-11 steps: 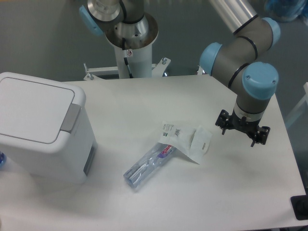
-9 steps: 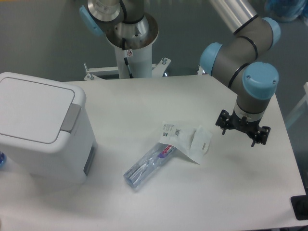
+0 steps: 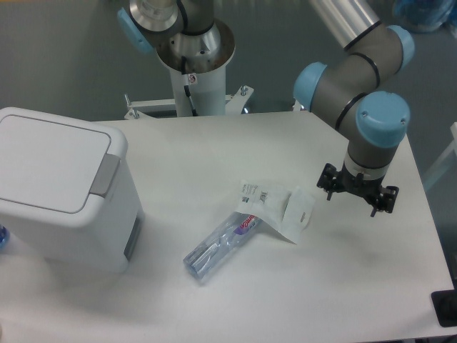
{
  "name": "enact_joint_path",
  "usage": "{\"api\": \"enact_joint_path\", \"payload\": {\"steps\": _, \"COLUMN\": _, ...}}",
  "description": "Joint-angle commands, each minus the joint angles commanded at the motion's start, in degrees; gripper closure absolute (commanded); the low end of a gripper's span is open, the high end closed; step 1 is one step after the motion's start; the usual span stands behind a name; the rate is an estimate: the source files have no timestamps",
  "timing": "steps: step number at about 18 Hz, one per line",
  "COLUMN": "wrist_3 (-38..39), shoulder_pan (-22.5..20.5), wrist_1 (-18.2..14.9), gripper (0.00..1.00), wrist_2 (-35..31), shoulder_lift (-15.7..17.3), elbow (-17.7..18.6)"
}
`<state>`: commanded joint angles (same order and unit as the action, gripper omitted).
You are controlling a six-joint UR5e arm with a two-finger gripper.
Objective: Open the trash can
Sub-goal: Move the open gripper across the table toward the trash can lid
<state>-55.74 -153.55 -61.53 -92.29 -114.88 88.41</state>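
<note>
Arm edged slightly left; jaws spread, empty; trash can (image 3: 61,189) shut.

The trash can (image 3: 61,189) at the left is white, with a white lid and a grey push tab (image 3: 108,175). The table (image 3: 214,150) is plain white. At the right, the arm (image 3: 364,78) is grey and silver with light blue joint caps, ending in a black gripper (image 3: 351,200). The clear tube (image 3: 214,248) shows purple and red print, beside a white packet (image 3: 280,207) with small dark markings.
</note>
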Motion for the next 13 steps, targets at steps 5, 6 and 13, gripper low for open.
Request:
{"api": "enact_joint_path", "payload": {"steps": 5, "wrist_3": 7.39, "shoulder_pan": 3.69, "wrist_1": 0.00, "gripper": 0.00, "wrist_2": 0.53, "shoulder_lift": 4.31, "elbow": 2.91}}
{"api": "enact_joint_path", "payload": {"steps": 6, "wrist_3": 8.97, "shoulder_pan": 4.39, "wrist_1": -0.09, "gripper": 0.00, "wrist_2": 0.79, "shoulder_lift": 5.10, "elbow": 2.91}}
{"api": "enact_joint_path", "payload": {"steps": 13, "wrist_3": 22.41, "shoulder_pan": 7.72, "wrist_1": -0.17, "gripper": 0.00, "wrist_2": 12.82, "shoulder_lift": 9.84, "elbow": 1.42}}
